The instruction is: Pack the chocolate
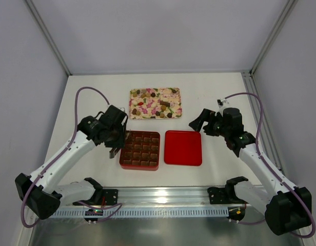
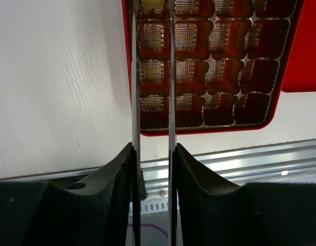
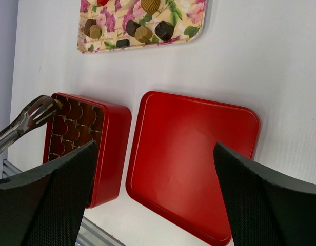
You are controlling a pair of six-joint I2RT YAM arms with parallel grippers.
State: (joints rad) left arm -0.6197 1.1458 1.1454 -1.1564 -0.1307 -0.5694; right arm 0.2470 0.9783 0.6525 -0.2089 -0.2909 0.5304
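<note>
Nearest the arms, just past the metal rail (image 1: 163, 195), the left pincer (image 2: 154, 154) is clamped narrow on a pair of metal tongs (image 2: 171, 102). Their long blades reach over the left column of an open red box (image 1: 140, 165) on the white bench (image 1: 219, 92). A small pale piece (image 2: 152, 4), probably a chocolate, sits between the tong tips above a far cell. The frame edge cuts it off, so how firmly it is pinched cannot be told. The box's brown grid of cells looks mostly unfilled. Its flat red lid (image 1: 183, 147) lies just beside it on the right. The right pincer (image 3: 155, 148) hangs near the lid's far right corner, jaws wide, holding nothing. Farthest back, a floral tray (image 1: 135, 117) carries the other chocolate pieces (image 1: 154, 102). To place this one well, centre the tips over a single cell and lower until the piece is inside its walls. Then ease the squeeze gently so it drops flat and the blades do not drag the liner
</note>
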